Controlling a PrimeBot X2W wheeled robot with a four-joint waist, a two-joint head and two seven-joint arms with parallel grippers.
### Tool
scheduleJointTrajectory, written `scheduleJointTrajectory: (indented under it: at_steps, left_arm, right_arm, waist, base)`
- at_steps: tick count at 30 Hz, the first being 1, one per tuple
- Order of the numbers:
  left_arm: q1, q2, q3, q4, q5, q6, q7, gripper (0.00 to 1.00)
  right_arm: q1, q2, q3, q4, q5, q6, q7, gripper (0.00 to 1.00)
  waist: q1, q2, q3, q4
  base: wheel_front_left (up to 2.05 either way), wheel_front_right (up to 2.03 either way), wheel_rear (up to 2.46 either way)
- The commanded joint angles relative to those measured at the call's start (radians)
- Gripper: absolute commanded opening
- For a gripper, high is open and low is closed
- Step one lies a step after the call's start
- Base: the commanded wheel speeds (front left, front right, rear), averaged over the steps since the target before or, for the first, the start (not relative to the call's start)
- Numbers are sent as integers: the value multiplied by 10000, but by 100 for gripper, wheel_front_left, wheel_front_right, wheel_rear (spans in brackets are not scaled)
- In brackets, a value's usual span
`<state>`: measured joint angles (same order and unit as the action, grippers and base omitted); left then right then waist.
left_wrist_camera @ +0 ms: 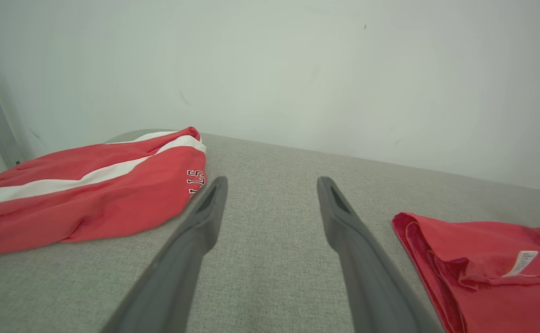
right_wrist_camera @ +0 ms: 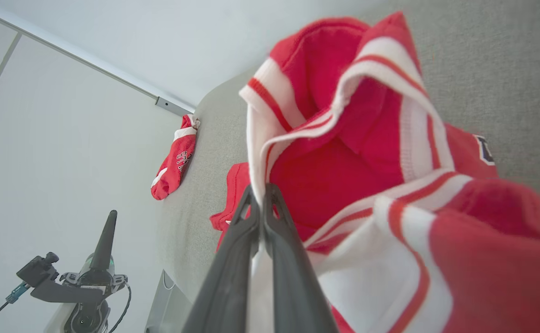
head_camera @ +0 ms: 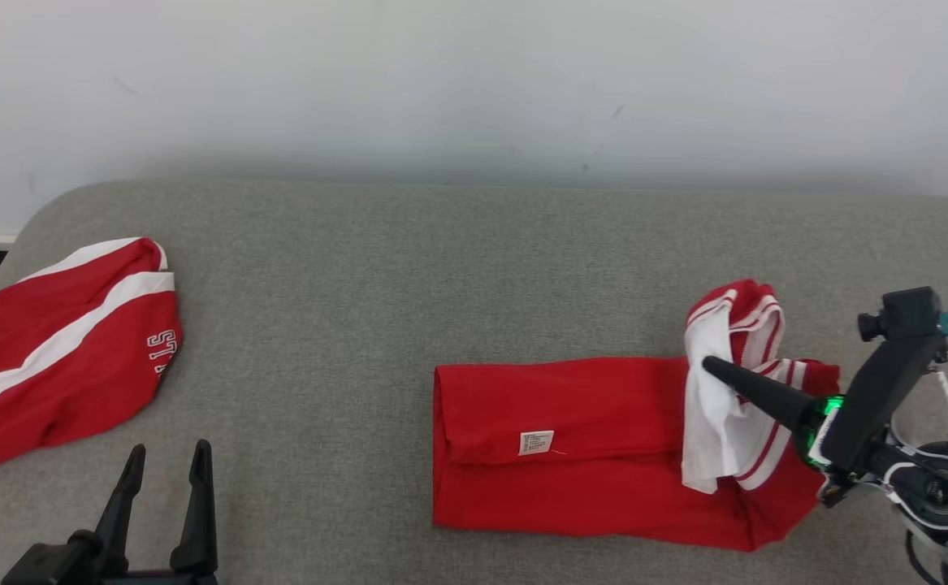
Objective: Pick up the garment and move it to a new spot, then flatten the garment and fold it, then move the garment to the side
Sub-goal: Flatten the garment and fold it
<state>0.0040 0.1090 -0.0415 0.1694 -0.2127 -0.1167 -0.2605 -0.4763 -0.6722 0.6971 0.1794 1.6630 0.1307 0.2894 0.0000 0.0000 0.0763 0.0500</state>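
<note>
The white wall [head_camera: 474,81] takes up the whole far side, and below it is the table [head_camera: 360,268] with its grey fabric top and a rounded far-left corner.

The garment [head_camera: 587,479] is the red one sitting centre-right, toward the near edge. Most of it lies flat, folded into a rough rectangle with the left edge doubled over. Its right end is a different story: the bit with white panels and red-and-white striped trim is bunched and pulled up off the table.

Way over on the left, well apart from it, there's a second red top [head_camera: 51,357] with a broad white stripe, lying crumpled and partly running out of the head view.

The right tool [head_camera: 709,366] comes in from the right and low, fingers pressed together and pinching the white edge of the lifted end. The right wrist view shows that grip pretty clearly, with cloth squeezed between the two dark fingers.

The left tool [head_camera: 170,447] sits at the near left, fingers spread apart with nothing in them, just bare grey fabric between. It's between the two red pieces, touching neither.

Small stuff: a green light [head_camera: 827,406] glows at the right wrist, a white label [head_camera: 535,443] shows on the folded part, and there's dark-outlined white lettering [head_camera: 163,349] on the second red top's right edge.
</note>
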Motion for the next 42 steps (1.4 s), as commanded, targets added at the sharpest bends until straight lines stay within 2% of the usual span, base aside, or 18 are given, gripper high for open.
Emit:
scheduleJointTrajectory:
  at_steps: [1, 15, 21, 38, 39, 40, 42]
  left_arm:
    - [-134, -8, 0, 41, 40, -31, -56, 100]
    - [-397, -175, -146, 236, 82, -115, -56, 100]
    - [-507, -205, -220, 346, 41, -142, -54, 100]
    - [-633, -278, -311, 517, 20, -122, -56, 100]
    - [-634, -275, -312, 517, 18, -122, -55, 100]
    - [-640, -271, -321, 521, 14, -122, -55, 100]
    - [-660, -250, -342, 526, -12, -123, -56, 100]
  right_arm:
    - [-101, 139, 53, 20, -47, -2, 40, 0]
    - [-732, 1998, 614, 777, -572, -2, -72, 0]
    - [-1000, 2605, 872, 1189, -866, -2, -76, 0]
    - [-1253, 3339, 1332, 2337, -1343, -2, -366, 0]
    - [-1259, 3349, 1319, 2350, -1317, -2, -387, 28]
    - [-1252, 3365, 1294, 2363, -1267, -2, -404, 100]
    - [-1263, 3354, 1209, 2326, -1213, -2, -461, 100]
  waist:
    - [0, 0, 33, 163]
    - [0, 0, 138, 629]
    - [0, 0, 215, 779]
    - [0, 0, 288, 1069]
    - [0, 0, 298, 1070]
    - [0, 0, 307, 1073]
    - [0, 0, 316, 1078]
  base:
    - [0, 0, 0]
    - [0, 0, 0]
    - [0, 0, 0]
    - [0, 0, 0]
    - [0, 0, 0]
    - [0, 0, 0]
    - [0, 0, 0]
